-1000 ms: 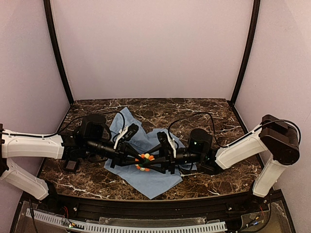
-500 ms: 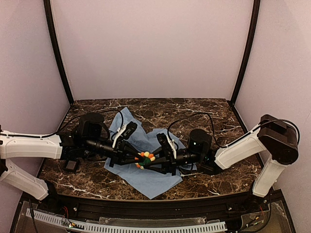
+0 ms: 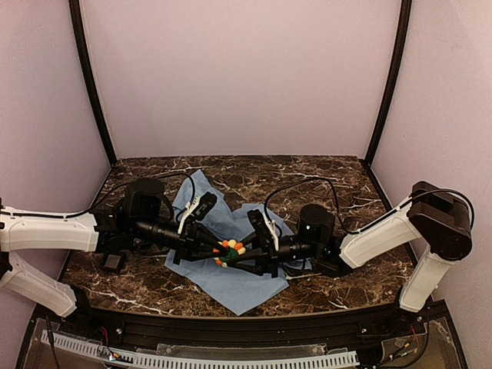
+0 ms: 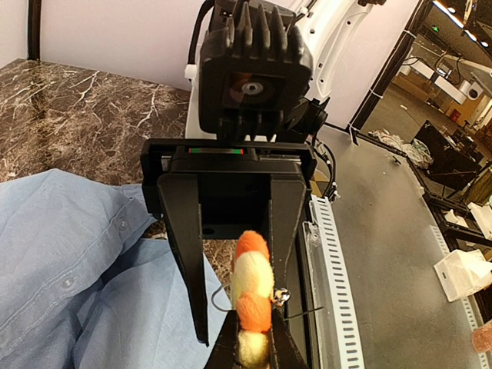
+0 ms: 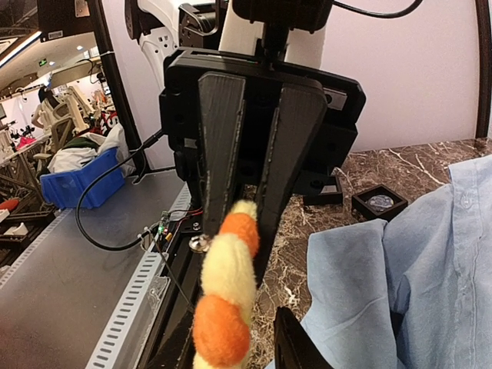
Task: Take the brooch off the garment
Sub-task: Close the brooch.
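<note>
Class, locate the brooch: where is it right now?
Top view: the brooch is near the front middle of the table, over the garment, pinched in the left tool, with the right tool opposite.

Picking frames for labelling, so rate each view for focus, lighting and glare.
Top view: even, soft light, no glare; brooch tiny but distinct against the shirt. Left wrist: brooch close to the lens, soft, its pale petals washed out; shirt crisp. Right wrist: brooch softest, cut by the bottom edge; the room behind hazy and bright.
</note>
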